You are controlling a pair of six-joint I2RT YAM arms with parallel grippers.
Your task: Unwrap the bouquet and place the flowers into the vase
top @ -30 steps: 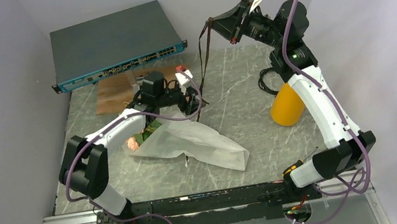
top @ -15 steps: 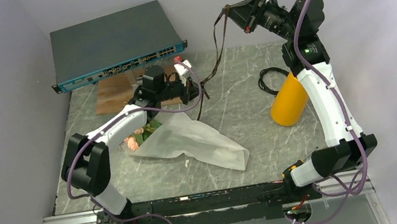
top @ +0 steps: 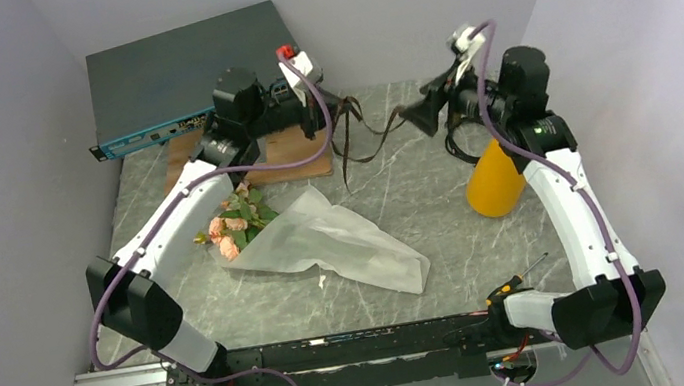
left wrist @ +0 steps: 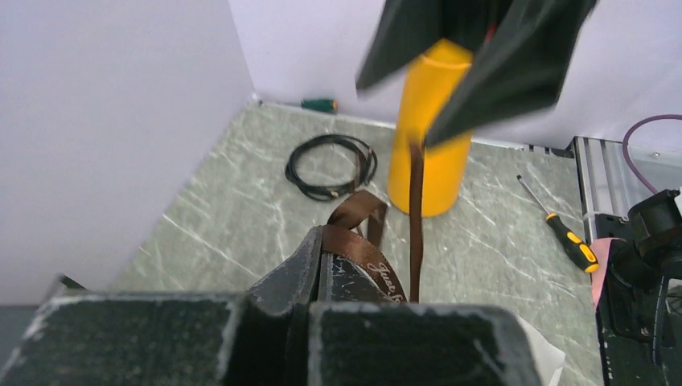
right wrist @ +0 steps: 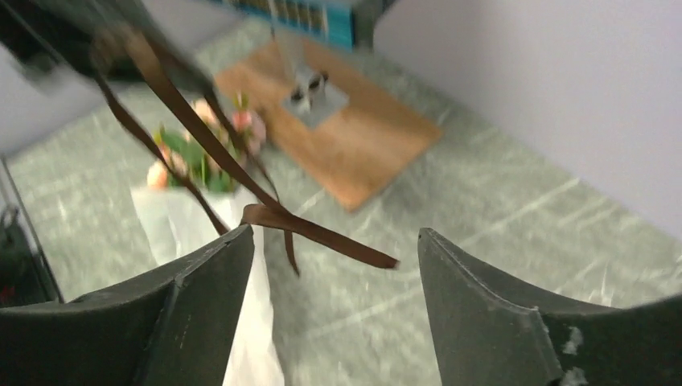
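A grey marble table (top: 445, 239) sits between lavender walls. The bouquet (top: 325, 246) lies in its white paper down on the near side of the left gripper (top: 327, 112), with roses (top: 234, 226) poking out of one end. The vase (top: 495, 182) stands upright near the right gripper (top: 417, 120). The raised left gripper is clamped on the brown ribbon (top: 356, 140). The right gripper's jaws gape wide, and the ribbon's loose end lies between them, ungripped.

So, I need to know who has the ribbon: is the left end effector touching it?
Touching. The left wrist view shows the brown ribbon pinched in the shut left end effector, looping out above it.
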